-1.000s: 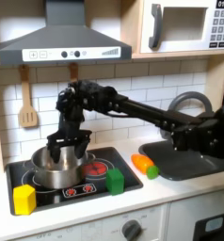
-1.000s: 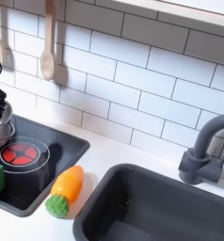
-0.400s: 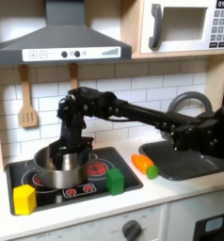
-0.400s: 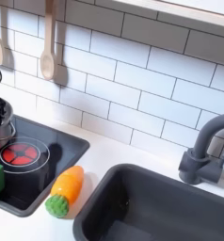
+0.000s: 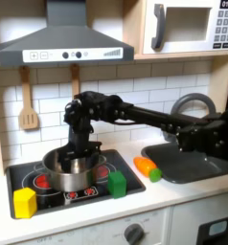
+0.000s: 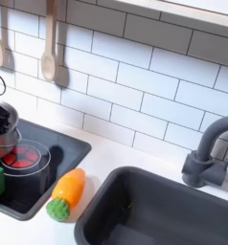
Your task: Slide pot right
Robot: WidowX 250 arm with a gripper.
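The shiny silver pot (image 5: 70,172) stands on the black toy stove (image 5: 49,195), over the left burner in the first exterior view. My gripper (image 5: 77,155) reaches down into it from above and its fingers are open inside. The black arm stretches away toward the first exterior view's right. In the second exterior view the pot (image 6: 1,145) and the gripper (image 6: 0,121) show at the left edge, beside the red burner (image 6: 26,159).
A yellow block (image 5: 26,202) and a green block (image 5: 117,184) sit on the stove's front. An orange carrot (image 5: 145,167) lies between the stove and the dark sink (image 5: 188,161) with its faucet (image 5: 190,101). A wooden spatula (image 5: 28,105) hangs on the tiled wall.
The gripper dropped from above the pot down into it. Pot and gripper then shifted a little toward the first exterior view's right, and more of the pot now shows in the second exterior view.
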